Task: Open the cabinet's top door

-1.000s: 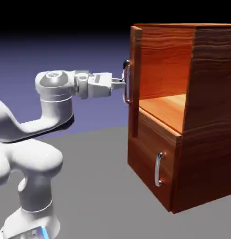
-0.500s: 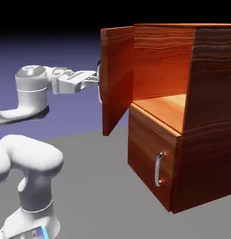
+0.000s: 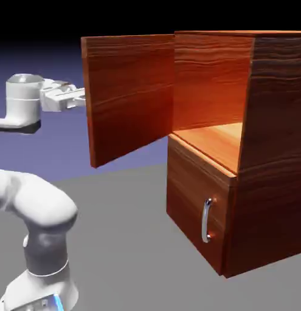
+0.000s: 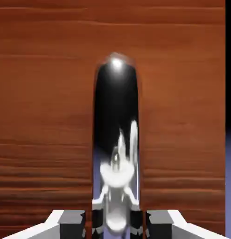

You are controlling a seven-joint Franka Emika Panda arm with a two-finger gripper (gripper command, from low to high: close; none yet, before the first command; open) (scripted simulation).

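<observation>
Shows, at the exterior view's left, a white robot arm, rising from the bottom left corner and bent toward the exterior view's right. Ends in a gripper, reaching up to the free edge of the top door, with fingertips partly hidden behind the panel. Continues rightward with that door, a flat, upright sheet of reddish wood grain, swung wide open toward the arm and joined along its other side to the cabinet. Places the cabinet at the exterior view's right, tall and boxy, partly cut off by the picture's edge. Reveals, beyond the door, the upper compartment, brightly lit and orange inside. Includes, below that, a shorter lower panel, closed flush, with an upright, curved silver lower handle.

Looks, in the hand view, straight at the door's reddish outer face. Has one grey fingertip at the bottom, left of the middle. Centers on the door's handle, large, glossy and rounded at the top, mirroring pale shapes. Repeats a matching grey fingertip just right of it. Finds the gripper closed on this handle, gripping it between both fingers. Finishes with a narrow dark and blue-violet backdrop strip at the far right.
</observation>
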